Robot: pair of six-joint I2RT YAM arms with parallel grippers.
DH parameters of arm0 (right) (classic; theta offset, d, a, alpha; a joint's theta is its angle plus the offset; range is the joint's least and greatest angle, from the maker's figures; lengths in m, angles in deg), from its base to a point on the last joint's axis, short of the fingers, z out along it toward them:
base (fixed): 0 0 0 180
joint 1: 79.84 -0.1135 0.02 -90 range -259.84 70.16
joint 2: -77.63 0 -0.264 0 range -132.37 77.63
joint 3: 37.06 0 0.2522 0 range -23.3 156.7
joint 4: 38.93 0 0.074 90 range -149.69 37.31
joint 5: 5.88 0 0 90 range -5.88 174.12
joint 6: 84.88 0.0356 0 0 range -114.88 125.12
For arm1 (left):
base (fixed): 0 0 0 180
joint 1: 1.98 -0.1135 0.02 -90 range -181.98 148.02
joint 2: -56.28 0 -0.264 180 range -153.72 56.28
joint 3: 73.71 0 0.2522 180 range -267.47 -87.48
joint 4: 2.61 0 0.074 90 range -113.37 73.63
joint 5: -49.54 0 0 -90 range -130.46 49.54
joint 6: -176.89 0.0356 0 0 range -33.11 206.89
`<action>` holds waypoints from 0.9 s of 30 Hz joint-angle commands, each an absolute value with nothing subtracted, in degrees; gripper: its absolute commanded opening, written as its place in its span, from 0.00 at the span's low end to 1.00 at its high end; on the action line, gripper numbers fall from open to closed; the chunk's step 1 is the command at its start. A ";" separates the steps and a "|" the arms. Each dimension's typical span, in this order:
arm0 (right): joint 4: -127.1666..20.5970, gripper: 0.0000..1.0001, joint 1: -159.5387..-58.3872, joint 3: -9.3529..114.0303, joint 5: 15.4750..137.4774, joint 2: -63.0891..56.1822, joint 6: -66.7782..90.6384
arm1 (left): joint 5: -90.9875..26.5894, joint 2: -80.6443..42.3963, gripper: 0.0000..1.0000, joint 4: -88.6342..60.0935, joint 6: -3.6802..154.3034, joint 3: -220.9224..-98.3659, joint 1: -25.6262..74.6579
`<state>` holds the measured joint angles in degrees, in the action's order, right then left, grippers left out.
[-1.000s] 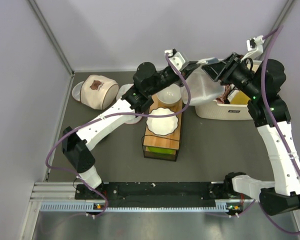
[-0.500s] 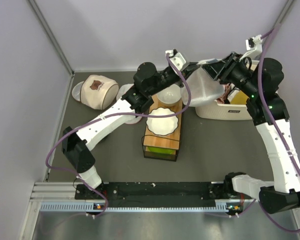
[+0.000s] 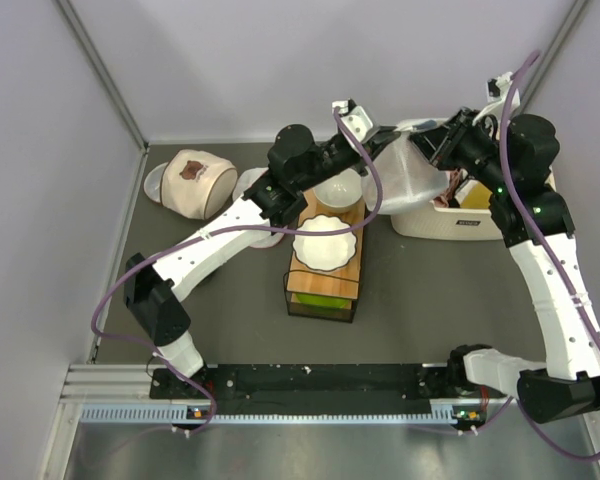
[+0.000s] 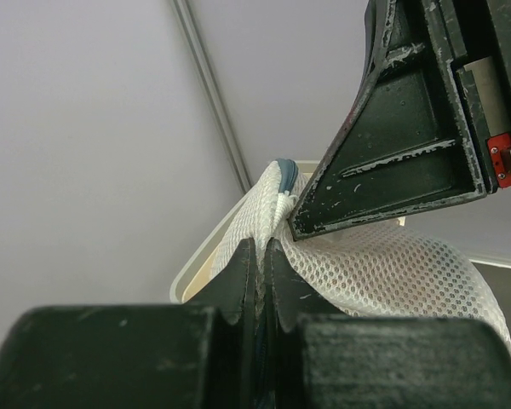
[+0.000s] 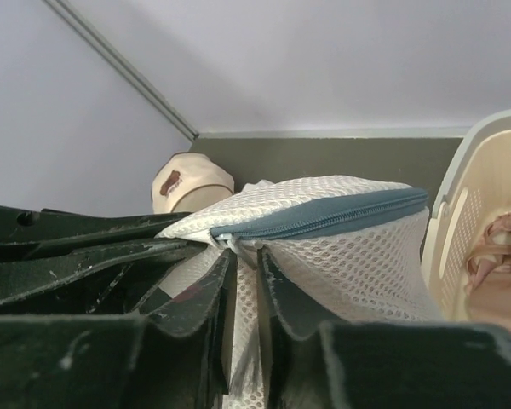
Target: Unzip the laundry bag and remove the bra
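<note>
White mesh of the laundry bag (image 3: pixel 416 178) is hanging over the basket (image 3: pixel 460 222) near the bench's far right corner, with the left gripper (image 3: pixel 388 138) and right gripper (image 3: pixel 432 148) meeting at its top.

Left wrist: the jaws are pressing together on mesh.

Right wrist: the jaws are closing on the pull tab at the end of the zipper (image 5: pixel 324 217). The pull should be following the zipper's curve, with the left gripper holding the mesh taut.

The bra is not showing.

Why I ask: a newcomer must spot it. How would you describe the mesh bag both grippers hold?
Find the white basket, far right. Over its left rim hangs the laundry bag, pinched by the left gripper and right gripper: white mesh, grey-blue zip, unlike the beige bag far left.
</note>
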<state>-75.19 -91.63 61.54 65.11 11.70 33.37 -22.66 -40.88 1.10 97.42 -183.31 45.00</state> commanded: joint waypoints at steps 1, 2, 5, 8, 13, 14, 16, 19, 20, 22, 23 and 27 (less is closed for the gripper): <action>-75.36 0.09 -92.05 64.51 67.24 11.80 31.75 | -21.21 -37.94 0.00 4.81 97.35 -184.59 45.56; -75.37 0.07 -92.05 64.51 67.59 11.88 31.75 | -21.21 -37.76 0.00 4.63 97.44 -184.51 45.65; -75.37 0.00 -92.05 64.42 68.56 12.67 31.22 | -20.95 -37.59 0.00 4.19 97.88 -184.24 45.65; -75.45 0.00 -91.97 64.42 69.08 13.73 30.61 | -20.95 -37.32 0.00 3.75 98.41 -184.15 45.65; -75.98 0.00 -92.05 64.86 71.72 16.36 28.59 | -19.46 -36.62 0.00 1.83 99.55 -183.89 45.48; -76.50 0.00 -92.05 65.03 73.12 17.41 28.15 | -19.11 -36.18 0.00 1.30 99.55 -184.07 45.48; -76.94 0.00 -90.74 65.56 73.13 18.56 27.70 | -17.97 -35.74 0.00 0.59 99.72 -183.72 45.48; -77.91 0.00 -87.49 66.35 70.59 20.06 27.70 | -17.78 -34.77 0.00 0.24 100.51 -183.10 45.39; -78.44 0.00 -86.87 66.27 69.19 20.23 27.36 | -17.78 -34.34 0.00 0.32 100.34 -182.93 45.22; -79.14 0.00 -84.95 65.39 68.39 20.85 27.18 | -17.79 -33.72 0.00 1.37 99.20 -182.05 45.04; -79.41 0.00 -84.50 64.86 67.60 20.94 26.74 | -17.00 -32.93 0.00 2.77 98.33 -181.70 44.78; -80.37 0.00 -82.83 61.96 66.01 22.08 26.39 | -13.92 -31.26 0.00 3.14 97.17 -180.90 44.34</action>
